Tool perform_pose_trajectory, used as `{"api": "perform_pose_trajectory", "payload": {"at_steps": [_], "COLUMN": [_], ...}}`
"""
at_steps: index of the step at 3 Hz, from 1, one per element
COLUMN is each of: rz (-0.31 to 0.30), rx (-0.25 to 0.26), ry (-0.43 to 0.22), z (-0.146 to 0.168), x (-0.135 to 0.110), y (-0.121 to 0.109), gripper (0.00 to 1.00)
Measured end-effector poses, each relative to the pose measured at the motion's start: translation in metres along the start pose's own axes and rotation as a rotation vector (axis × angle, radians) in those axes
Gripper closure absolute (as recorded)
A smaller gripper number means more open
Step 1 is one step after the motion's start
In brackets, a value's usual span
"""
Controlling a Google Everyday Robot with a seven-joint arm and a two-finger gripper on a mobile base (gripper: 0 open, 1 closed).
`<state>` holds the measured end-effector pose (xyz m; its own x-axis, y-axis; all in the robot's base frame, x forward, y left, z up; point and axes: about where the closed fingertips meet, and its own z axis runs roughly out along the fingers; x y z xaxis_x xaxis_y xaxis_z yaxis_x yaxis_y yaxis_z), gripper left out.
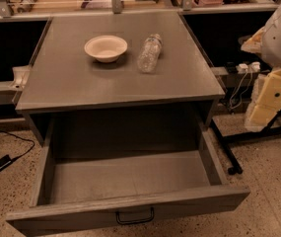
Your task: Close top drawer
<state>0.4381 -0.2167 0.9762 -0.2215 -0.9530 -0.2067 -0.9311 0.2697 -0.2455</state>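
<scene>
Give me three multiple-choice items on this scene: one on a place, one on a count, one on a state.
1. Where is the bowl? A. on the cabinet top B. on the floor C. on the back shelf
2. How many things lie on the cabinet top? A. one B. two C. four
3. The top drawer is: A. shut B. pulled out, empty C. pulled out, full

1 A: the bowl sits left of the bottle.
2 B: only the bowl and the bottle are there.
3 B: its bare floor shows, and the gripper hangs at the right edge, apart from it.
</scene>
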Motion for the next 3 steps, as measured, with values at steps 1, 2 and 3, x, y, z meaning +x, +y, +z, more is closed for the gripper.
{"api": "perform_pose_trajectory", "payload": {"at_steps": [1,2,3], "rz": [0.000,-0.014,-0.057], "rx": [-0.001,-0.045,-0.094], "ry": [0.000,-0.018,0.008], "z": [0.000,0.015,0.040], "x": [0.000,0.000,-0.003], "y": [0.000,0.007,0.032], "gripper": [0.00,0.00,0.00]}}
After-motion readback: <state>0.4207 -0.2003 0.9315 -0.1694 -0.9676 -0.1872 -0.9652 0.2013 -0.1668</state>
